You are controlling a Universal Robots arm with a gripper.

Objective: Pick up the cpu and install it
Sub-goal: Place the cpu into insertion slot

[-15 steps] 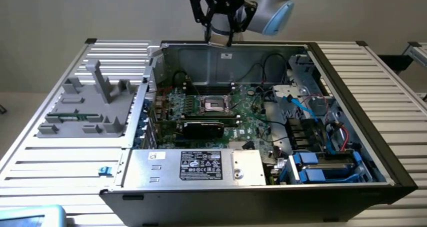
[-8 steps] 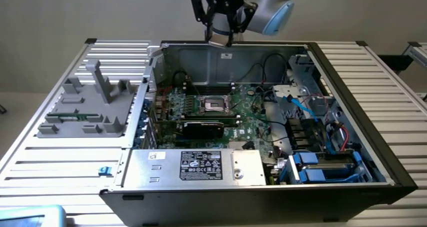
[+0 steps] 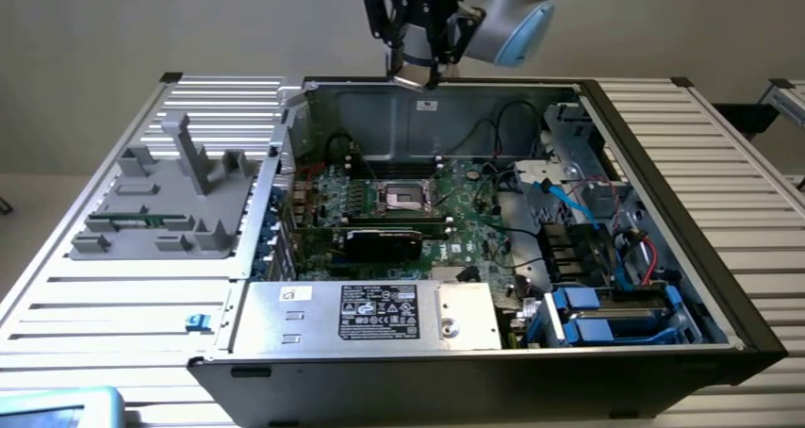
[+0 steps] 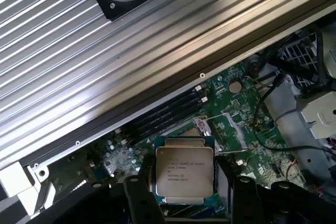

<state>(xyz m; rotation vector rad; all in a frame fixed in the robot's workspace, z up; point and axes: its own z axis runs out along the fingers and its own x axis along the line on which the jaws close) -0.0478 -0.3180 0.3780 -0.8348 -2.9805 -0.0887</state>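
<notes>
My gripper (image 3: pixel 421 77) hangs high over the back wall of the open computer case (image 3: pixel 704 287), shut on the cpu (image 4: pixel 185 174). The cpu is a flat square chip with a silver-tan printed lid, clamped by its edges between two black fingers (image 4: pixel 137 200). In the exterior view it shows as a pale sliver (image 3: pixel 413 82) at the fingertips. The black cpu socket (image 3: pixel 405 196) with its metal frame lies on the green motherboard, well below the gripper and nearer to the camera. In the wrist view the socket frame (image 4: pixel 218 124) peeks out just beyond the held chip.
A grey fixture (image 3: pixel 164 211) with upright posts and a green memory stick (image 3: pixel 132 222) sits on the slatted table at the exterior view's left. Inside the case are a power supply (image 3: pixel 365 312), a black card (image 3: pixel 381 241), blue drive bays (image 3: pixel 604 317) and loose cables (image 3: pixel 566 202).
</notes>
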